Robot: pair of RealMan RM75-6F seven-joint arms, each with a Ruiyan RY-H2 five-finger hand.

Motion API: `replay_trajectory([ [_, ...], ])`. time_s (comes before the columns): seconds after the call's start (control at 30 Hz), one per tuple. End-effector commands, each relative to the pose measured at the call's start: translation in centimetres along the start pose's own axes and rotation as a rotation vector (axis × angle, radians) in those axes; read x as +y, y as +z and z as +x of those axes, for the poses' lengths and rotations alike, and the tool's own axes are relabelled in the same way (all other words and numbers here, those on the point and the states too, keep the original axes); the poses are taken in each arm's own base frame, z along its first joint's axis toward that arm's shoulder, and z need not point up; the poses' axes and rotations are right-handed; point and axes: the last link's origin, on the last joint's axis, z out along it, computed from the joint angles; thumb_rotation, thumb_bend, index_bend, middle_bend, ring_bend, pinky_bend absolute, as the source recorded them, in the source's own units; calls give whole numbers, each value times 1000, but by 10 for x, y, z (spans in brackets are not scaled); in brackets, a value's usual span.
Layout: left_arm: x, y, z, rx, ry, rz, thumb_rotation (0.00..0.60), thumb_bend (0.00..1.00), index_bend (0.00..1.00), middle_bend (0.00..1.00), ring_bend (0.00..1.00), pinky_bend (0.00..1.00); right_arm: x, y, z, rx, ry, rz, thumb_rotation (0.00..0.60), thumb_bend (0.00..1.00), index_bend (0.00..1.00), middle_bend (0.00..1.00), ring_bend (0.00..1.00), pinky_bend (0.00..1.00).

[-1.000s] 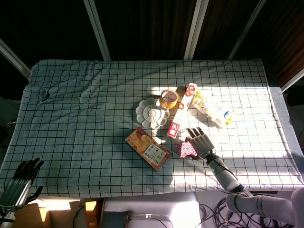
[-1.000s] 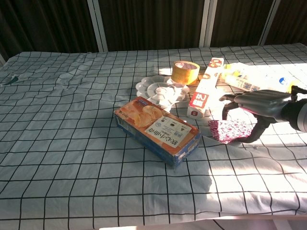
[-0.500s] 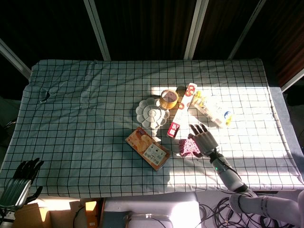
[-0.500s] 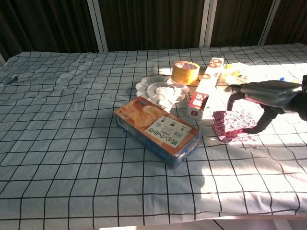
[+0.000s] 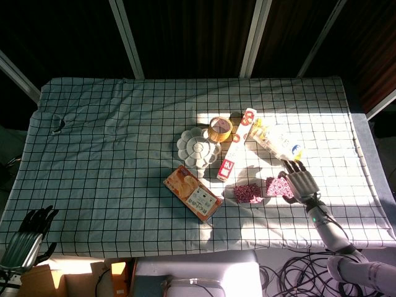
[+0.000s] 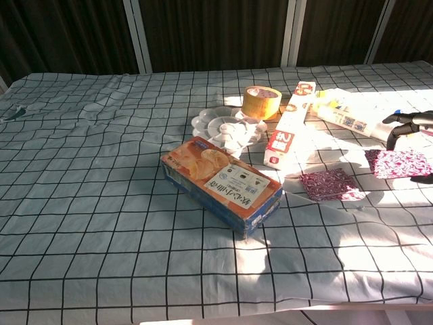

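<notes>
My right hand [image 5: 301, 183] hovers at the table's right side and pinches a pink patterned packet [image 5: 278, 187] by its edge. In the chest view only its dark fingertips [image 6: 408, 120] show at the right border, with the held packet [image 6: 397, 162] hanging just below them. A second, matching pink packet [image 5: 247, 193] lies flat on the checked cloth to the left of the hand [image 6: 329, 184]. My left hand [image 5: 28, 237] hovers above the table's front left corner, holding nothing, fingers apart.
An orange snack box [image 6: 222, 183] lies at the centre front. Behind it sit a white paint palette [image 6: 225, 128], a yellow tape roll [image 6: 261, 101], a long red-and-white box [image 6: 289, 128] and a white tube pack [image 5: 278, 143] in the sunlight.
My right hand lifted one pink packet off the spot by the long box and carried it right, leaving a second pink packet behind. The left hand stayed still.
</notes>
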Motion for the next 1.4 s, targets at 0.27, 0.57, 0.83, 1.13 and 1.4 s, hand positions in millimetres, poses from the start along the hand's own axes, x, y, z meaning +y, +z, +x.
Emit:
replay_trajectory([
  [0.27,2,4,-2,-14,5,8,600,358,0,6,0,0,24,-4,-29,-78,-3,5,600,199,242,0,0,14],
  [0.57,0,3,-1,-11,1,18,600,359,0,6,0,0,23,-20,-14,-57,-4,46,600,199,109,0,0,0],
  [0.83,0,5,-1,-16,2,14,600,359,0,6,0,0,-15,-10,17,24,13,136,600,198,221,0,0,0],
  [1.13,-4,4,-2,-20,1,32,600,358,0,7,0,0,-80,26,20,-7,-27,205,600,198,277,0,0,0],
  [1.4,-6,2,-1,-20,-1,42,600,359,0,6,0,0,-101,30,11,-36,-50,225,600,198,271,0,0,0],
])
